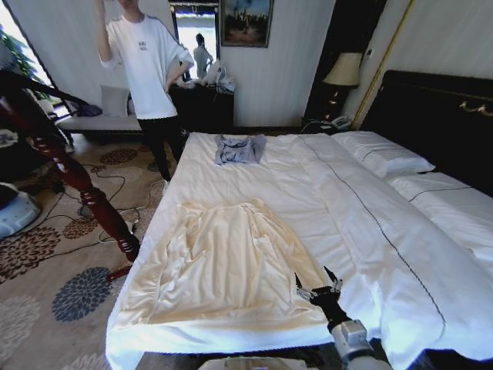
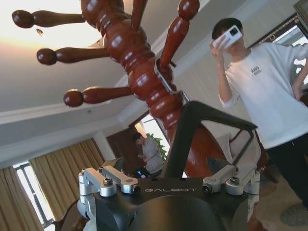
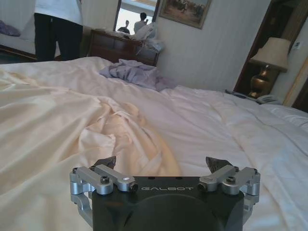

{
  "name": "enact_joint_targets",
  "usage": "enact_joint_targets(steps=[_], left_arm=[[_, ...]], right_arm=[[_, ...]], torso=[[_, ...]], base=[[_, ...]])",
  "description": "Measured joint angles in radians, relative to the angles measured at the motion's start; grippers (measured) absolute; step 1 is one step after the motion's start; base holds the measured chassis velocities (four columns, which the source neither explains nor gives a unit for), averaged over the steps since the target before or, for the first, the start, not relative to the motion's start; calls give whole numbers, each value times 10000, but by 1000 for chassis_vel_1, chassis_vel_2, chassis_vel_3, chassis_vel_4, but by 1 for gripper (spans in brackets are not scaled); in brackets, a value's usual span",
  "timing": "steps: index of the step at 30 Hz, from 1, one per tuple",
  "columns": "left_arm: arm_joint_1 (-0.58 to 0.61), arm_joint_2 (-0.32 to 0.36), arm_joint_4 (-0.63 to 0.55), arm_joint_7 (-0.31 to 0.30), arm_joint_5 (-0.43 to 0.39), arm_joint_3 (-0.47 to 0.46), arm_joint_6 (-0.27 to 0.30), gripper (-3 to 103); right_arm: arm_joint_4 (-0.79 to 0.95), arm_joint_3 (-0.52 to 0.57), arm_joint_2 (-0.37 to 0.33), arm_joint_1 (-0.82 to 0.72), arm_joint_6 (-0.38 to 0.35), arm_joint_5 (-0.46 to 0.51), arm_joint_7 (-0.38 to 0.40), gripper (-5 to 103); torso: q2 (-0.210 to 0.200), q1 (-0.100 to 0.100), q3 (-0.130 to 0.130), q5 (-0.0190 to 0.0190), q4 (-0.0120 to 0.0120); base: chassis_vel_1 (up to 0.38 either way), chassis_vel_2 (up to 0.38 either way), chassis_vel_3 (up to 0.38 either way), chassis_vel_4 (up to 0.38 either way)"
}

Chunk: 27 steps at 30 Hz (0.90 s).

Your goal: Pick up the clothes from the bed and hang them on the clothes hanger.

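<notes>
The right gripper [image 1: 320, 286] is seen low over the near edge of the bed [image 1: 370, 231], its two fingers spread wide apart with nothing between them. It is poised just beside the near right corner of the clothes [image 1: 223, 262], whether touching the fabric cannot be told. From the right wrist view, the open fingertips [image 3: 108, 162] are framed above the cream fabric [image 3: 72, 125], which is rumpled into soft folds just ahead.

The cream shirt is laid flat on the near left part of the bed, its hem toward the robot and its neck pointed away. Farther up the white sheets, a small grey-blue garment [image 1: 239, 148] is left crumpled, well apart from the shirt. White pillows [image 1: 381, 153] are set against the black headboard [image 1: 439, 116] on the right.

The left gripper [image 2: 171, 185] is raised near the dark-red wooden post [image 2: 139, 72], and the black clothes hanger [image 2: 202, 130] hangs in front of its open, empty fingers, the hanger's hook reaching the post.
</notes>
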Motion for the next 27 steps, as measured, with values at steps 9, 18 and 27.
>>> enact_joint_targets(steps=[9, 18, 27], left_arm=[[-238, 186, 507, 17, 56, 291, -5, 98], [-380, 313, 929, 132, -5, 404, -12, 97], [-501, 407, 980, 74, 36, 580, -15, 71]], right_arm=[[39, -48, 120, 57, 8, 32, 2, 100], [7, -148, 62, 141, -79, 167, 23, 100], [-79, -423, 170, 266, -132, 186, 25, 100]], torso=[[0, 0, 0, 3, 7], [0, 0, 0, 4, 5], [0, 0, 0, 3, 6]], base=[[0, 0, 0, 0], [0, 0, 0, 0], [0, 0, 0, 0]])
